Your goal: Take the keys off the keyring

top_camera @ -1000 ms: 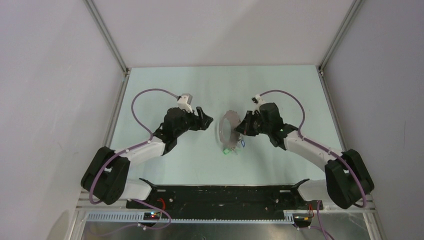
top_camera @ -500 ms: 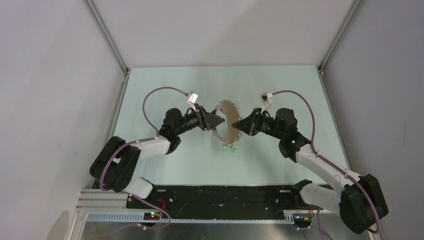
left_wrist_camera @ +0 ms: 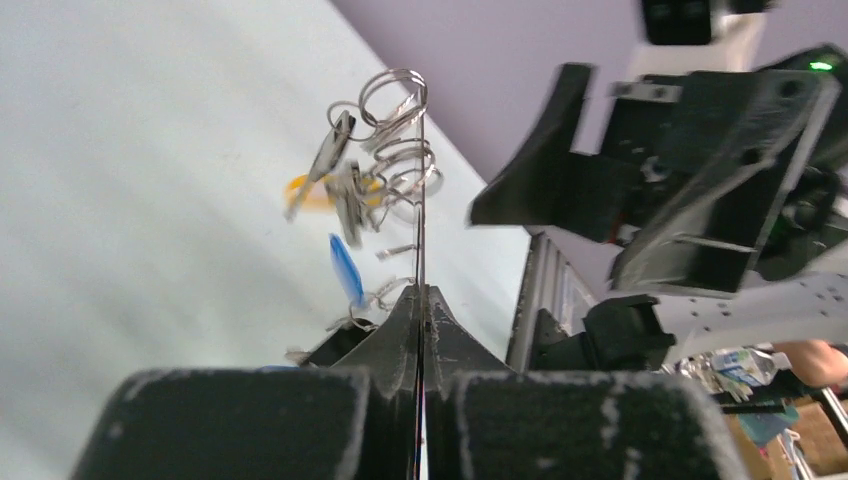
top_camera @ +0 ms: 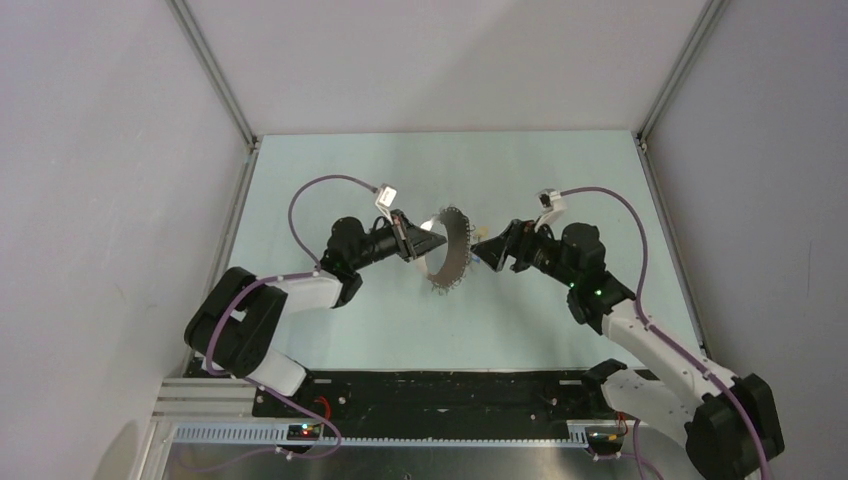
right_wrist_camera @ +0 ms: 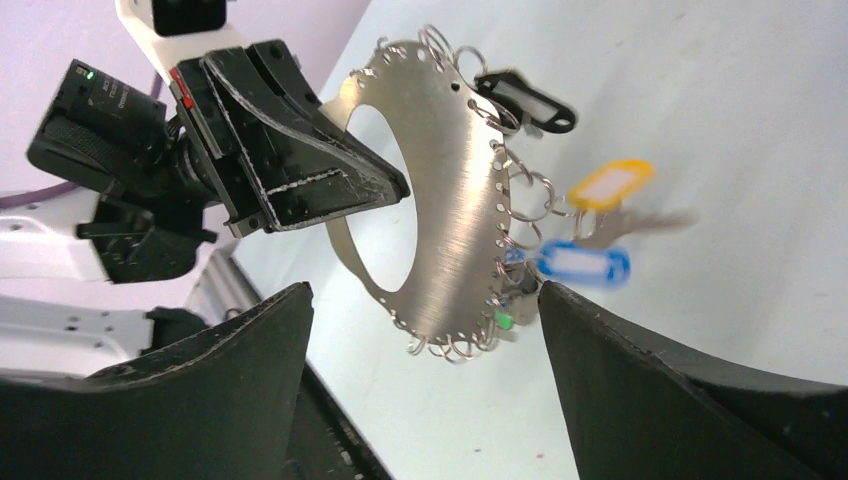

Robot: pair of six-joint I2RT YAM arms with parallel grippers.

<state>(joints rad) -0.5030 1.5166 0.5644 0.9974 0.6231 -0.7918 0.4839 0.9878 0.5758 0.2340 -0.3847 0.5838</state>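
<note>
The keyring (right_wrist_camera: 450, 230) is a flat silver ring plate with small wire loops along its rim. It hangs upright above the table between the two arms (top_camera: 447, 250). My left gripper (left_wrist_camera: 422, 295) is shut on its edge; in the left wrist view the plate shows edge-on (left_wrist_camera: 421, 200). Keys dangle from the loops by plastic tags: black (right_wrist_camera: 525, 100), yellow (right_wrist_camera: 610, 185), blue (right_wrist_camera: 582, 263) and a green bit (right_wrist_camera: 503, 320). My right gripper (right_wrist_camera: 422, 290) is open, just right of the keyring, touching nothing (top_camera: 487, 250).
The pale green table (top_camera: 560, 180) has grey walls on three sides. A black base rail (top_camera: 440, 385) runs along the near edge. The right arm's fingers (left_wrist_camera: 545, 150) fill the upper right of the left wrist view.
My left gripper closed on the keyring's left edge. My right gripper let go, opened wide and drew back a little to the right. The keyring now hangs from the left gripper alone.
</note>
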